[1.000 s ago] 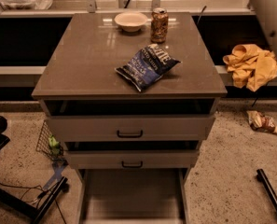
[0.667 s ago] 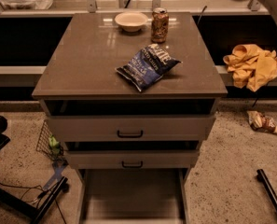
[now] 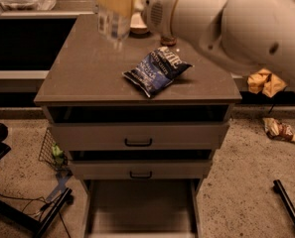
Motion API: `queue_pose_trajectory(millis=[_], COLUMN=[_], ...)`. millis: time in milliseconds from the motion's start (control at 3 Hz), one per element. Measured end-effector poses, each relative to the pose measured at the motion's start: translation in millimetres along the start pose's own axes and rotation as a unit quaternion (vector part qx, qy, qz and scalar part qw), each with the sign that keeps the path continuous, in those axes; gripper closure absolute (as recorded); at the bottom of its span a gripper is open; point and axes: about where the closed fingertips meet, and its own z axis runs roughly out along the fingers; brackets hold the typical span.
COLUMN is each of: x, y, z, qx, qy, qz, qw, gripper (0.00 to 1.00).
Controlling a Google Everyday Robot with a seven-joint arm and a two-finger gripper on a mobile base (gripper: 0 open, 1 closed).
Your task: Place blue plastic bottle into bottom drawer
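Over cabinet top, bottle upright in jaws

High front view down onto cabinet, gripper close at top left.

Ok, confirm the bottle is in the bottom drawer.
No, the gripper holds the bottle above the tabletop; the bottom drawer lies open below.
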Motion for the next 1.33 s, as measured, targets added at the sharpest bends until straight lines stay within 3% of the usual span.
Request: queue_pose_trajectory(millis=[333,667,1333], x=[77.7,130.3,142.3], y=[12.9,5.7,6.7], z=[-41.6,-80.7,-75.4], qx=[0.005,0.035,0.029], qy=[0.05,0.091,0.079], qz=[0.027,0.039,0.024], qw=[0.9984,0.9945,0.9962], gripper=[1.0,1.0,1.0])
